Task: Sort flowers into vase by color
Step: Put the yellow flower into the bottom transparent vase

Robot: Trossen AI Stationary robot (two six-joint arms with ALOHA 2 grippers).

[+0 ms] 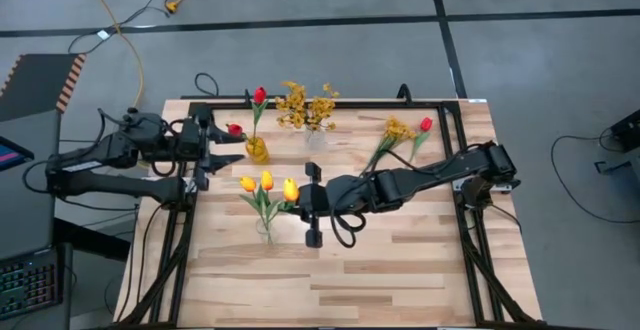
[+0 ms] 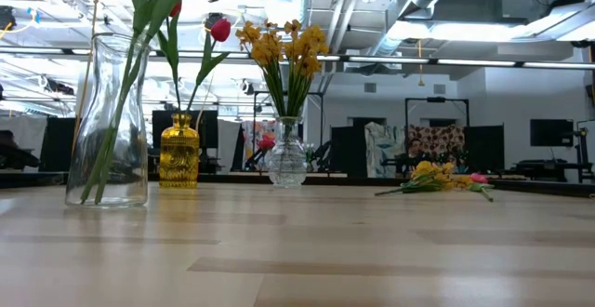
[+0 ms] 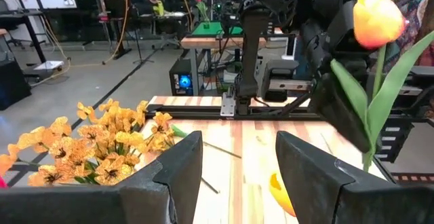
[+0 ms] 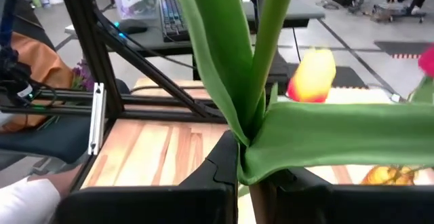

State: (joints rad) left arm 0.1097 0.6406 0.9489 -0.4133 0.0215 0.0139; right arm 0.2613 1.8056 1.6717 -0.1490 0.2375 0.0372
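My right gripper [image 1: 298, 206] is shut on a yellow-orange tulip [image 1: 290, 188], right beside the clear vase [image 1: 265, 227] that holds two more yellow-orange tulips [image 1: 257, 181]. In the low view green stems stand in that vase [image 2: 107, 126]. Two red tulips [image 2: 220, 30] stand in the amber vase [image 1: 257, 150]. Mustard-yellow sprays [image 1: 305, 105] fill a small round glass vase [image 2: 286, 161]. A yellow spray and a red tulip [image 1: 405, 133] lie flat on the table at the far right. At the table's left edge, my left gripper [image 3: 237, 163] stands open with nothing between its fingers. My right gripper pinches the tulip's green stem where its leaves branch off [image 4: 249, 139], between its two fingers. The fingers come nearly level from the table's right and lie across the stem. The tulip stands upright, its bloom [image 3: 376, 17] above the fingers; the stem's lower end is hidden.
A black metal frame [image 1: 455, 105] runs along the table's far and side edges. The three vases stand in the table's left and middle far part. Bare wood [image 1: 400, 270] fills the near half of the table.
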